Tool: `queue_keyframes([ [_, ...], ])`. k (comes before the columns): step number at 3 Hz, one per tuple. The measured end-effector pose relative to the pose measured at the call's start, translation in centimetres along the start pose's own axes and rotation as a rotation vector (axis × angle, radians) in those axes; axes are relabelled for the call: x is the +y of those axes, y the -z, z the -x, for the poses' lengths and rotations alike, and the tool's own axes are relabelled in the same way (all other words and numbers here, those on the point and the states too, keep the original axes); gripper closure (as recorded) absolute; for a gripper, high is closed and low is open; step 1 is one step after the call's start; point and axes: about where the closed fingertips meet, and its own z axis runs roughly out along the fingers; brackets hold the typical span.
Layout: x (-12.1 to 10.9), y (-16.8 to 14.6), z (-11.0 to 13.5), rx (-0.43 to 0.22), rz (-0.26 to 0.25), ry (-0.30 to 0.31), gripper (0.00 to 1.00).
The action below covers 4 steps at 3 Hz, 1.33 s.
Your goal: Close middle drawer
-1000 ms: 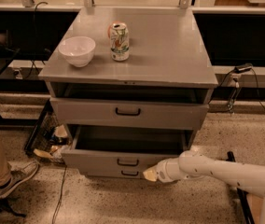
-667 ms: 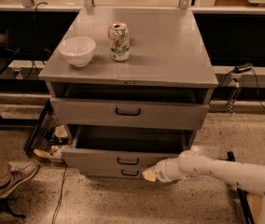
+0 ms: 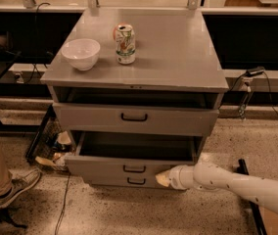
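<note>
The grey metal cabinet (image 3: 178,58) has three drawers. The middle drawer (image 3: 129,167) is pulled out, its deep empty tray showing, with a small dark handle (image 3: 134,169) on its low front. My gripper (image 3: 162,178) comes in from the lower right on a white arm (image 3: 237,185). Its tan tip rests against the right part of the middle drawer's front. The top drawer (image 3: 134,119) is slightly open. The lowest drawer (image 3: 135,181) sits just below and looks nearly shut.
A white bowl (image 3: 81,53) and a drink can (image 3: 125,44) stand on the cabinet top. A person's leg and shoe (image 3: 11,185) are at the lower left. Cables and clutter (image 3: 56,148) lie beside the cabinet's left side. Speckled floor in front.
The gripper has edged slightly right along the middle drawer's front. The drawer looks about as far out as before.
</note>
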Motion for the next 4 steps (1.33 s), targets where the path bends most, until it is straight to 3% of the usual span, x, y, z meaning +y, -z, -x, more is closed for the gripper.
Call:
queue_keyframes([
  [2,-3.8,0.2,2.0,-0.069,-0.051,0.022,1.00],
  [3,-3.7,0.2,1.9,-0.069,-0.051,0.022,1.00],
  [4,-5.4,-0.2,3.3,-0.100,-0.057,0.035,1.00],
])
